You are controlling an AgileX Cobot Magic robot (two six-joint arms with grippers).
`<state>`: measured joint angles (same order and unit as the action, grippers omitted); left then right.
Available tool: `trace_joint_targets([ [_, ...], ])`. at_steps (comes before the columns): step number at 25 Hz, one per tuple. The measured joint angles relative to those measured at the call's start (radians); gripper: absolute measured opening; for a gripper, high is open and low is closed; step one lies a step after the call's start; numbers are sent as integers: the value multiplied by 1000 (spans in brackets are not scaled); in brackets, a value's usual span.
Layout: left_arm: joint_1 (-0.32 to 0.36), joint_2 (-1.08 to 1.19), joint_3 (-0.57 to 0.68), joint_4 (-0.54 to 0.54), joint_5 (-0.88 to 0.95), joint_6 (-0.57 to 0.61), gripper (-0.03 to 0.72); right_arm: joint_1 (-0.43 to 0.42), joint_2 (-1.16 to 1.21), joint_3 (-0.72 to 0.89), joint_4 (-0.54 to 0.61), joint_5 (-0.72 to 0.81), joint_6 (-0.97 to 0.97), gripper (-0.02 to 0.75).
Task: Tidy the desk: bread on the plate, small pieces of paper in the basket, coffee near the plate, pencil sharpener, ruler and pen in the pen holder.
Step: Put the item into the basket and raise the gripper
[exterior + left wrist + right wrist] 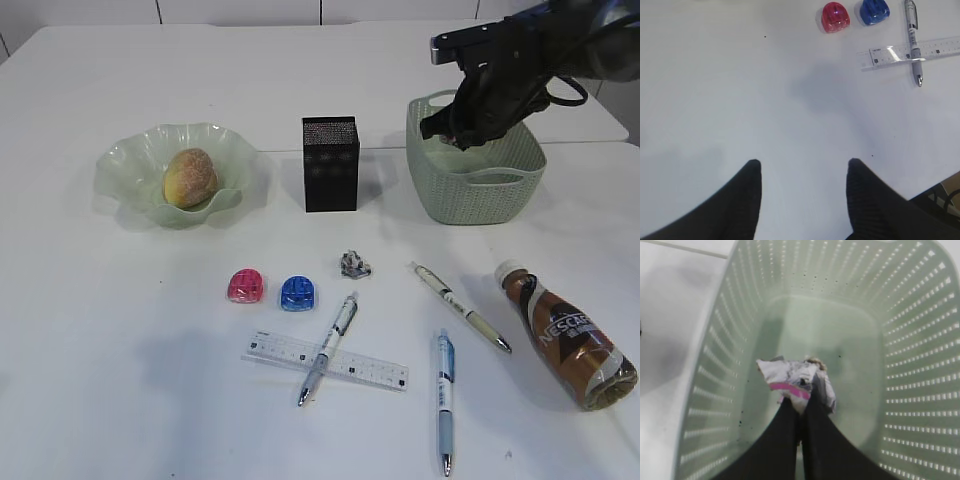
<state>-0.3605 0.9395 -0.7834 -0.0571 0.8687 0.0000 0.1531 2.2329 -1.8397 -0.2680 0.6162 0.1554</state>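
My right gripper hangs inside the green basket, shut on a crumpled piece of paper. A second paper scrap lies mid-table. The bread sits on the green plate. The coffee bottle lies on its side at the right. A pink pencil sharpener and a blue one rest in front of the black pen holder. One pen lies across the ruler. My left gripper is open over bare table.
Two more pens lie between the ruler and the bottle. In the left wrist view the sharpeners and ruler lie well ahead of the fingers. The table's front right edge shows there.
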Motion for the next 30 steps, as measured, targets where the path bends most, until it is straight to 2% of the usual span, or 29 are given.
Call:
trace_joint_targets([
  [4,0,0,0,0,0,0,384,0,0,0,-22,-9,48,40],
  [6,0,0,0,0,0,0,384,0,0,0,-31,-23,71,221],
  [7,0,0,0,0,0,0,384,0,0,0,-30,-26,73,249],
  [8,0,0,0,2,0,0,384,0,0,0,-42,-28,93,389],
  [9,0,0,0,2,0,0,384,0,0,0,-54,-28,109,453],
  [11,0,0,0,2,0,0,384,0,0,0,-75,-28,136,510],
  [15,0,0,0,2,0,0,384,0,0,-23,-96,30,152,533],
  [18,0,0,0,2,0,0,384,0,-14,-60,-95,145,146,529],
  [22,0,0,0,2,0,0,384,10,-69,-66,-68,202,90,506],
  [27,0,0,0,2,0,0,384,75,-207,-77,88,306,-53,499],
  [30,0,0,0,2,5,0,384,113,-220,-77,103,356,-76,499],
])
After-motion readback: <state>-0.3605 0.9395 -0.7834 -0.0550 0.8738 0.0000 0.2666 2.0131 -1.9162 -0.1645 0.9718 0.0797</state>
